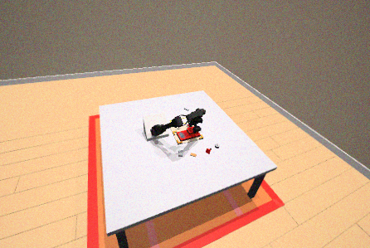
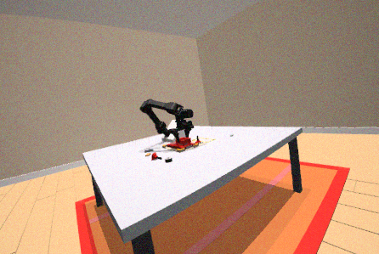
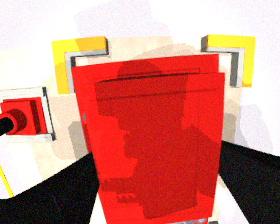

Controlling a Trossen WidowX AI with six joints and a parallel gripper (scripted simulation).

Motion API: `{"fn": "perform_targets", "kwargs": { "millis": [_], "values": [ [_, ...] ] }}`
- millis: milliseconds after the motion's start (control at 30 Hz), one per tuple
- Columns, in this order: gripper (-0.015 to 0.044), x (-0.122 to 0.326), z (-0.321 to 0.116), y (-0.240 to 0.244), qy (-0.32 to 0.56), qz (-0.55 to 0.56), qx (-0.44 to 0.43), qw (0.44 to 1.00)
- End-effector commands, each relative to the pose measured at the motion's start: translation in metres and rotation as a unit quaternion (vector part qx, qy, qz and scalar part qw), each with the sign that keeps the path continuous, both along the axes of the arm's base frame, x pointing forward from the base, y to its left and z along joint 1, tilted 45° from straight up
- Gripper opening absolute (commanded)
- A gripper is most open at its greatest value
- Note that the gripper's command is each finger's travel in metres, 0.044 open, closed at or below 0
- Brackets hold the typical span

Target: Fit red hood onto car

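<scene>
The red hood point(image 3: 160, 150) point(image 2: 183, 142) is between the fingers of my gripper point(image 3: 155, 151) point(image 2: 183, 138), which is shut on its two sides. The hood is over the red chassis point(image 3: 87, 73) point(image 2: 172, 146) point(image 1: 193, 136), very low above or touching its deck. In the wrist view a strip of chassis shows beyond the hood's far edge and along its left side; the hood looks slightly turned against it. The chassis lies in the jig with yellow corners point(image 3: 245, 44). The engine block, pegs and corner holes are hidden, so whether pegs are in holes cannot be told.
A red block point(image 3: 31, 117) with a black stem sits in a pale holder left of the jig in the wrist view. A small red part point(image 1: 208, 151) point(image 2: 155, 156), a dark round part point(image 1: 216, 146) point(image 2: 168, 160) and an orange piece point(image 1: 193, 154) lie on the table.
</scene>
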State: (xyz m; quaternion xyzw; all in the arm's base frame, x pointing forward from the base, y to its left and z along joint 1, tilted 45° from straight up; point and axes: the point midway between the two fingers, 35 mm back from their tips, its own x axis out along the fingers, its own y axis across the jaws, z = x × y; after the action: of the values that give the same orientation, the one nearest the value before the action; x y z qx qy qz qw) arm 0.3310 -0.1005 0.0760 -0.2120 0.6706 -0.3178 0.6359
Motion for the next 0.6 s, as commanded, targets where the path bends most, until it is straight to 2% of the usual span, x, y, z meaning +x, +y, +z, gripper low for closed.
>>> {"fn": "perform_targets", "kwargs": {
  "millis": [0, 567],
  "values": [
    [0.0, -0.0006, -0.0019, -0.0013, 0.002, 0.002, -0.001, 1.0],
    [0.0, -0.0001, 0.0001, 0.0007, 0.002, 0.002, -0.001, 1.0]
  ]
}}
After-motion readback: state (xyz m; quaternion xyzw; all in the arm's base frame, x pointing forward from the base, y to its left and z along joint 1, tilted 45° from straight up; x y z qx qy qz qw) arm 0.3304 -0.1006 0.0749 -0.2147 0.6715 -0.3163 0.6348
